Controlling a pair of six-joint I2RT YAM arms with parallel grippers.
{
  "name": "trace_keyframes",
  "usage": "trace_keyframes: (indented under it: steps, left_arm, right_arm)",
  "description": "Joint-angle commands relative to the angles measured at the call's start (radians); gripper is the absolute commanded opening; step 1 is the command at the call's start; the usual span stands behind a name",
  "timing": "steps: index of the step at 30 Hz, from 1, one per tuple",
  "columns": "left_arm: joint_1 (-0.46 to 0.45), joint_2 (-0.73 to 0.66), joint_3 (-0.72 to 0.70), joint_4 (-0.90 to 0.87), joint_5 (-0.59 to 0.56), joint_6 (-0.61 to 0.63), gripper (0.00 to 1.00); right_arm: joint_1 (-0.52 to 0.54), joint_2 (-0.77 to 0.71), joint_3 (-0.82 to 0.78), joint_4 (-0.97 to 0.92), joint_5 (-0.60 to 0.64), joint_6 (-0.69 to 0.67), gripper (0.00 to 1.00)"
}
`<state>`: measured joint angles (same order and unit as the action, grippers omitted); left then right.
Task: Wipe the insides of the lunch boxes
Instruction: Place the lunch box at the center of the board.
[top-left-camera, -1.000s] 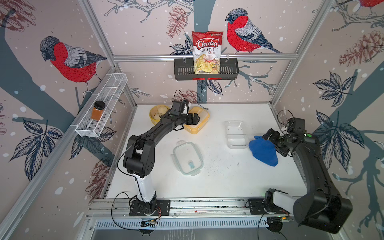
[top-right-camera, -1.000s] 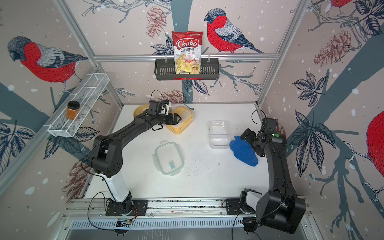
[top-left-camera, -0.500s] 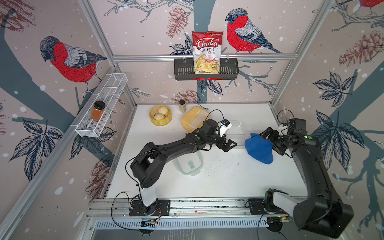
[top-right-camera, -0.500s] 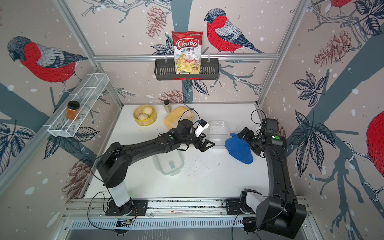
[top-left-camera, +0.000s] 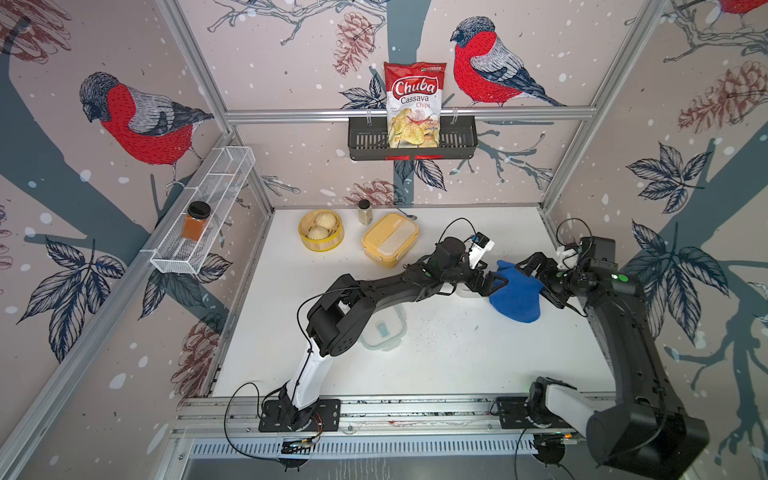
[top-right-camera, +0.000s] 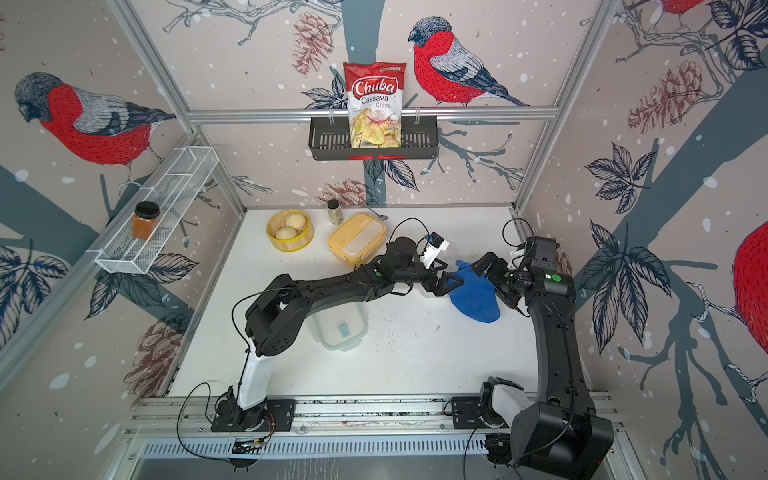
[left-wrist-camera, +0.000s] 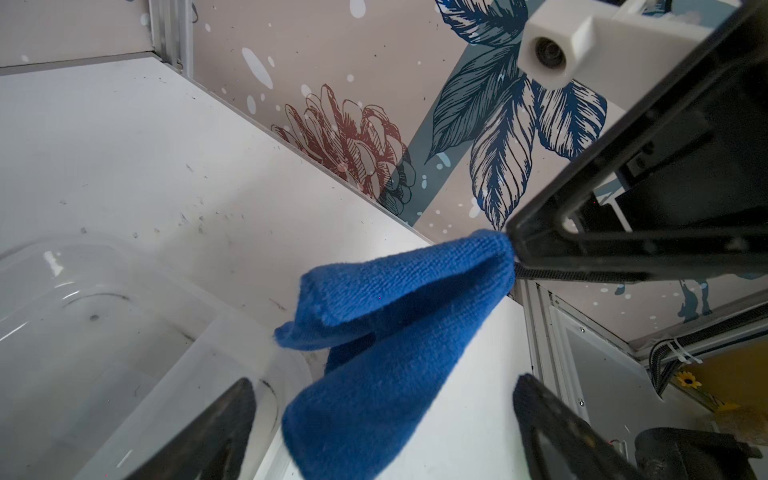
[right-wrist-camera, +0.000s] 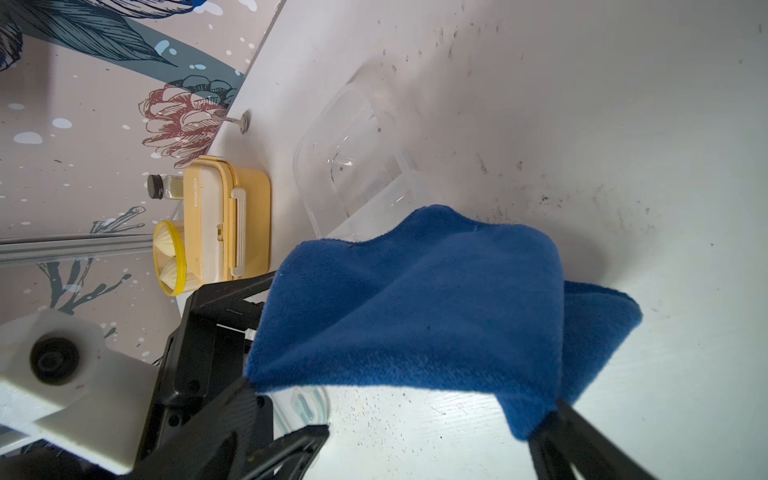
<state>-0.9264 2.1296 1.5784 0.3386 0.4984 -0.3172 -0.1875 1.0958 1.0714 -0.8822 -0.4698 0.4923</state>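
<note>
While the blue cloth (left-wrist-camera: 395, 286) only drapes over the right gripper's (top-left-camera: 539, 279) spread fingers near the clear lunch box (left-wrist-camera: 137, 332), the left gripper's (left-wrist-camera: 384, 384) open, empty fingers may close short, dropping it.

— Left arm (top-left-camera: 386, 289) and right arm (top-left-camera: 623, 332) alike?
— Yes: matte black links, one white link (top-left-camera: 309, 374) each just above the mounting rail (top-left-camera: 415, 409), a green dot (top-left-camera: 424, 273) apiece, loose black cables (top-left-camera: 457, 220), white camera blocks (top-left-camera: 480, 248); the left gripper (top-left-camera: 494, 284) has open-framed black fingers (left-wrist-camera: 224, 428).

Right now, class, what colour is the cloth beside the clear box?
The cloth is plain blue, clearest in the right wrist view.
</note>
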Motion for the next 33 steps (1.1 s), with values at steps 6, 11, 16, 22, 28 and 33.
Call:
trace_keyframes:
  steps: [6,11,16,22,28,33]
  left_arm:
    - [-0.009,0.088,0.135,0.009,0.039,-0.013,0.37]
    - [-0.008,0.085,0.128,-0.046,0.005,0.016,0.0]
    - [0.012,0.079,0.098,-0.082,-0.022,0.005,0.0]
    - [0.019,0.113,0.164,-0.183,-0.035,0.003,0.0]
    - [0.018,0.149,0.229,-0.298,-0.094,0.022,0.0]
    - [0.009,0.095,0.193,-0.254,-0.05,0.018,0.58]
  right_arm:
    - [0.0,-0.018,-0.02,0.012,-0.041,0.001,1.0]
    - [-0.013,-0.018,0.0,0.007,-0.044,-0.008,1.0]
    - [-0.031,-0.018,0.041,0.003,-0.063,-0.007,1.0]
    - [-0.084,-0.05,0.1,0.017,-0.097,0.013,1.0]
    - [-0.115,-0.091,0.104,0.057,-0.019,0.044,1.0]
    - [-0.067,-0.087,0.074,0.132,-0.034,0.088,1.0]
